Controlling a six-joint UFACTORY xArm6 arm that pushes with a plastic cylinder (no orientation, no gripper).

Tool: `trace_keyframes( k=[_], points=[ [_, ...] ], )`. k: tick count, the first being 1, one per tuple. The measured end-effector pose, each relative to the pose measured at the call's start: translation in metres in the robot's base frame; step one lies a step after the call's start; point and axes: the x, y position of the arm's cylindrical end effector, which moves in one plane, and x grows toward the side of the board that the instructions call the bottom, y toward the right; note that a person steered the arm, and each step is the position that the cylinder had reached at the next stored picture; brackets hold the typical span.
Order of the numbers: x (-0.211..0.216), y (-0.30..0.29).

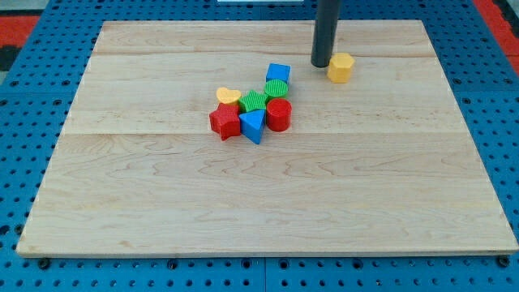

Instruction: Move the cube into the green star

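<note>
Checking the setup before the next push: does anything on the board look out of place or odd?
One thing: the yellow block sits alone near the view's top, apart from the cluster around the blue cube and green star. My tip stands just left of it. Nothing looks damaged or toppled.

Blue cube (278, 73), ribbed green star (254, 102), yellow block (340, 67)

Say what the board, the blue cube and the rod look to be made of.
Board: light wood, matte, with visible grain and plank seams.
Blue cube: probably plastic, solid even colour, smooth faces.
Rod, ending in my tip just left of the yellow block: smooth dark material, maybe plastic or metal; unclear.
</note>
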Motion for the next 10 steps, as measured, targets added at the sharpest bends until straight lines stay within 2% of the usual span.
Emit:
trace_keyframes(
  k=[3,4,5,6,7,8,9,10],
  points=[
    [0.022,-0.073],
    [0.004,-0.083],
    [-0.032,-0.100],
    [0.007,-0.102],
    [0.041,-0.100],
    [0.043,-0.103],
    [0.005,-0.066],
    [0.004,-0.009]
  ],
)
